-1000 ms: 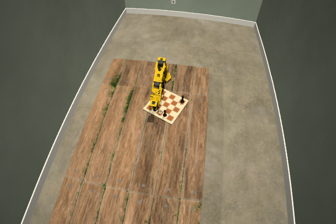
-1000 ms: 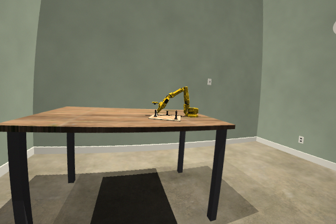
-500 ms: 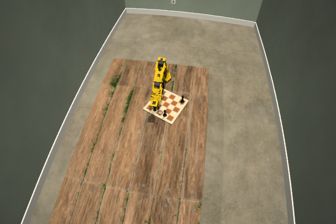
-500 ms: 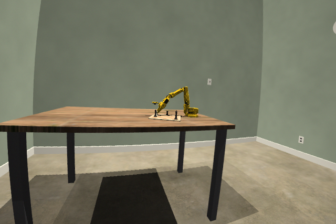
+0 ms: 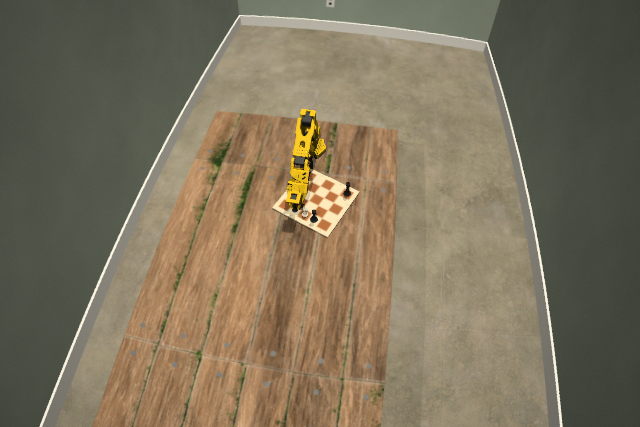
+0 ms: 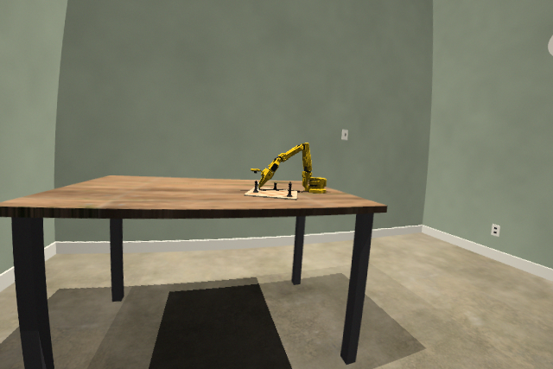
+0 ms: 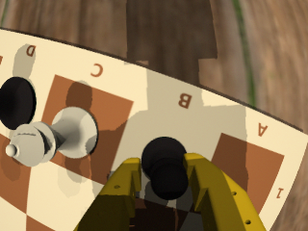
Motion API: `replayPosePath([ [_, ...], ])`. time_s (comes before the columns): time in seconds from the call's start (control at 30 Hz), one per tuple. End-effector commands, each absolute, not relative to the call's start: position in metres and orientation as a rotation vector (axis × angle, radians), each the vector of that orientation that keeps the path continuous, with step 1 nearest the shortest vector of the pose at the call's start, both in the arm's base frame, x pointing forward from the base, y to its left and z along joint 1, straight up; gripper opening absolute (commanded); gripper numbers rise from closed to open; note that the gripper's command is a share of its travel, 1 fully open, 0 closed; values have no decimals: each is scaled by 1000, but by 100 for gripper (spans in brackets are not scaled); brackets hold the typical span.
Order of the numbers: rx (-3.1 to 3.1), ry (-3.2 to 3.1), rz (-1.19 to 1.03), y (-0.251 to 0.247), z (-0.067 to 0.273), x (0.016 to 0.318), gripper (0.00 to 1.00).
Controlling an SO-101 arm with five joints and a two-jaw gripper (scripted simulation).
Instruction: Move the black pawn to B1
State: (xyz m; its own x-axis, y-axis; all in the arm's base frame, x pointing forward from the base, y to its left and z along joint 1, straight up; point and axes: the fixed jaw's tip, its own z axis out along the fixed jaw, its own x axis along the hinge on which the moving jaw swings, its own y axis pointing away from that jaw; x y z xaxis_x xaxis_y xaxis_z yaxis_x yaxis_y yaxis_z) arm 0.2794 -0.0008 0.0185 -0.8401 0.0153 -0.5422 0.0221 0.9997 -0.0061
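Note:
The black pawn (image 7: 166,167) stands between my two yellow fingers on the light square just behind the edge letter B (image 7: 184,100), in the row marked 1. My gripper (image 7: 164,166) is low over the board's corner, with its fingers slightly apart and flanking the pawn closely on both sides. In the overhead view the gripper (image 5: 294,205) sits at the near left corner of the chessboard (image 5: 317,200). In the side view the pawn (image 6: 255,186) is upright on the board under the arm's tip.
A white piece (image 7: 61,137) is in the C column beside my fingers; it is upright. A black piece (image 7: 15,103) is in the D column. Another black piece (image 5: 347,188) stands at the board's far right. The arm's base (image 6: 314,184) is behind the board.

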Motion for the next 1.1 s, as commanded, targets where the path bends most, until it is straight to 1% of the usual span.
replayPosePath([
  [0.0, 34, 2589, -10, 0, 13, 275, 9],
  [0.5, 34, 2589, -10, 0, 23, 275, 9],
  [1.0, 34, 2588, -10, 0, 61, 274, 9],
  [1.07, 34, 2588, -10, 0, 61, 274, 9],
])
